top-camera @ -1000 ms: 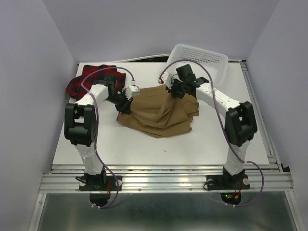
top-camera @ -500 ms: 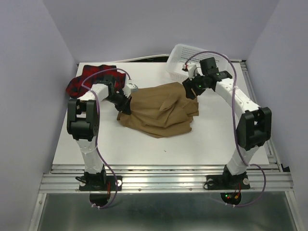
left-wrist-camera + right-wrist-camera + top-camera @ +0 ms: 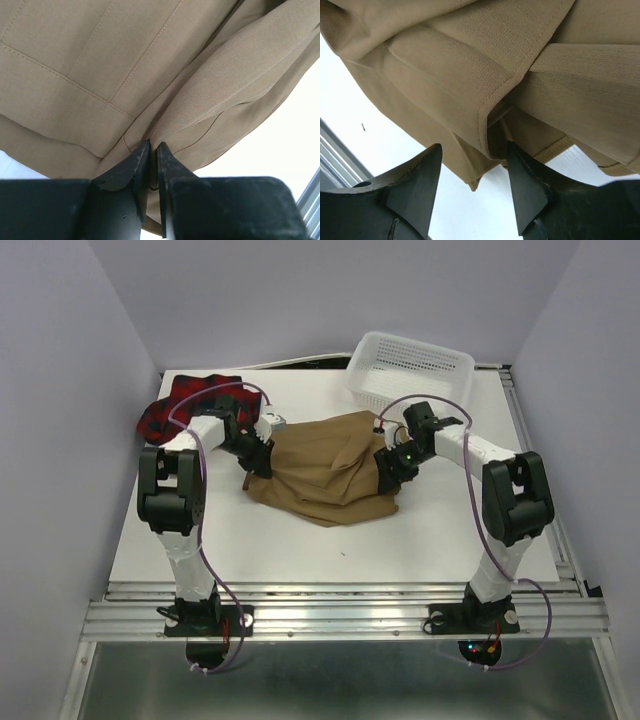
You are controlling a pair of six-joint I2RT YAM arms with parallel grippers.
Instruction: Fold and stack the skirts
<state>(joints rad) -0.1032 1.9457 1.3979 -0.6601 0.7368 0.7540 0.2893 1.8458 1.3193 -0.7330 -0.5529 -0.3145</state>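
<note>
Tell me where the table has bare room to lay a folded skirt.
The widest free patch is the near table strip, between the tan skirt and the arm bases. A smaller one lies between the plaid skirt and the basket. The middle is crowded: left gripper and right gripper at the tan skirt.

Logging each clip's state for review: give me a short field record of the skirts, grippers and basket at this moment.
tan skirt: rumpled, partly folded, centre of table
left gripper: shut on the tan skirt's left edge
right gripper: open, at its right edge
plaid skirt: bunched, far left corner
basket: far right corner
stack: not yet started
</note>
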